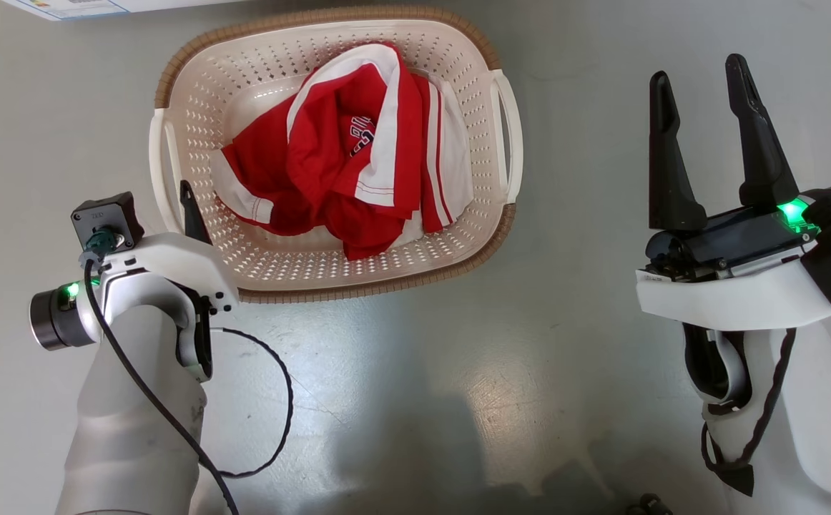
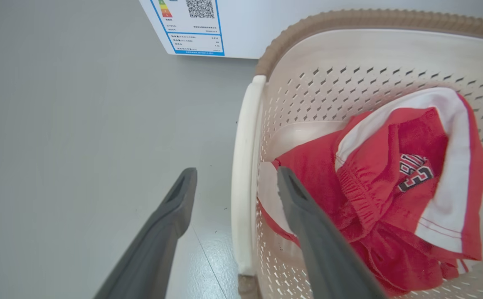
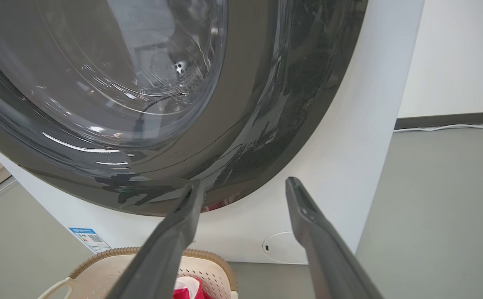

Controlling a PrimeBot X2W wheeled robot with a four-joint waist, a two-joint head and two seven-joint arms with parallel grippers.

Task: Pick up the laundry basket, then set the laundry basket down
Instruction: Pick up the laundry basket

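Head view: laundry basket (image 1: 208,93) stands on the floor (image 1: 458,393), just in front of the washer (image 3: 349,166), already lifted and set back down.
You've got the left gripper (image 2: 236,176) spread wide w/ its fingers either side of the left handle (image 2: 241,124): one outside over the floor, one inside over the red garment (image 1: 344,164). Can't tell if they touch it. Your right gripper (image 1: 698,68) is also spread wide, holding nothing, well apart from the right handle (image 1: 512,136). Judging by looks: thin perforated plastic, light, and the load is one soft item, so weight's no issue. The wall prob flexes, and a one-handle lift would tilt it. Take the loop handles, both sides if poss. Smooth plastic may slip, so close fully round the loop, not on the woven-look rim (image 1: 330,14).
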